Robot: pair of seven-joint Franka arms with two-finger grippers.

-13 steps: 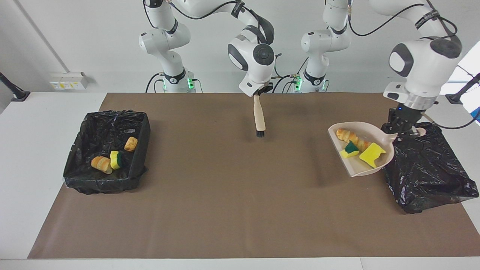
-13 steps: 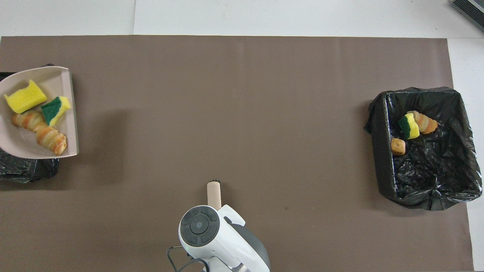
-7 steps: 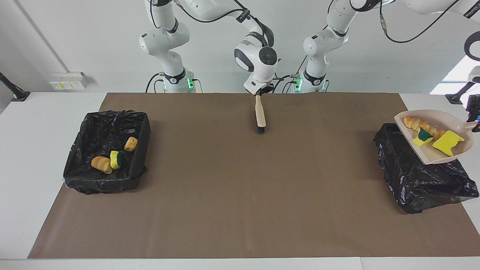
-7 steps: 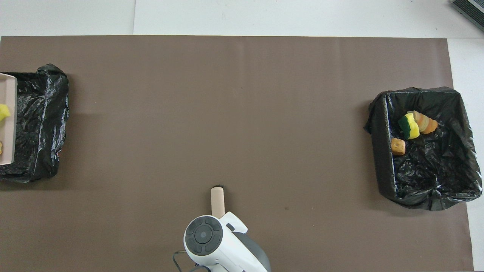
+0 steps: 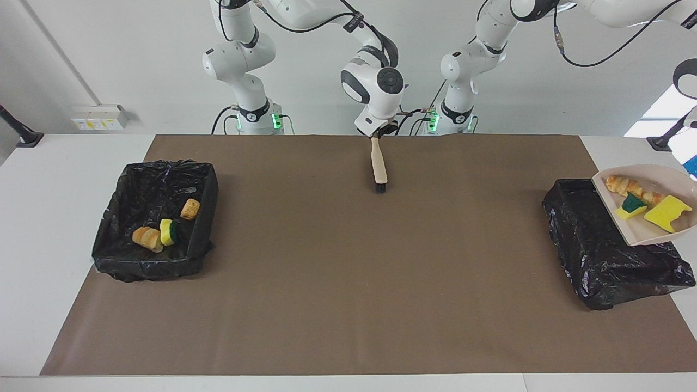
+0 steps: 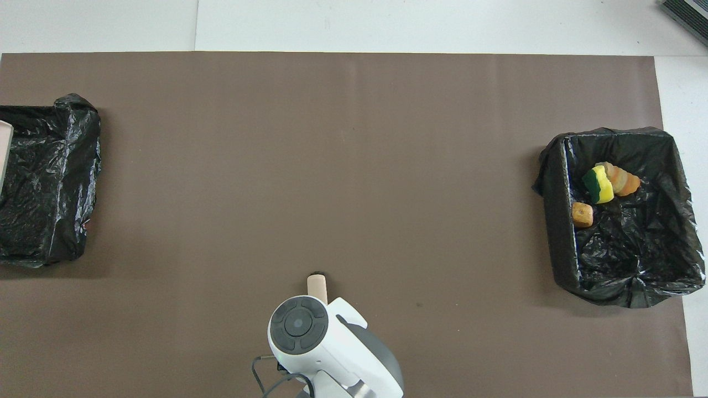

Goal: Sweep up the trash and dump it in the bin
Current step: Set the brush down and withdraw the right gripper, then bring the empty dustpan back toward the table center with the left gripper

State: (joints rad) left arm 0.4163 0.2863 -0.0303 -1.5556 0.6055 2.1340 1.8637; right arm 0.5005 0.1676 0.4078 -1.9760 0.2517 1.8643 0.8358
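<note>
A wide counter (image 5: 32, 218) covered with a brown mat (image 5: 348, 283) is carrying 2 black-lined bins, 1 at each end.

The right gripper (image 5: 379, 132) is hanging over the mat's edge nearest the robots, midway along the counter. Its fingers are opening around the top of a beige brush (image 5: 378, 166), which is pointing down with its black bristles just above or touching the mat; which one cannot be told.

The left gripper is lying outside both views, its fingers most likely gripping a handle. A beige dustpan (image 5: 650, 231) is hovering, tilted, over the bin (image 5: 604, 256) at the left arm's end of the counter. The dustpan is carrying 3 pieces of trash: a long bread-like chunk (image 5: 631, 188), a green-and-yellow sponge wedge (image 5: 631, 206) and a yellow sponge bit (image 5: 667, 212). In the overhead view only a sliver of the dustpan's edge is showing.

The bin (image 5: 158, 174) at the right arm's end is holding 3 more pieces: a striped bread-like chunk (image 5: 147, 238) touching a green-and-yellow sponge (image 5: 167, 232), and a small tan chunk (image 5: 190, 209) just beside them, nearer to the robots.
</note>
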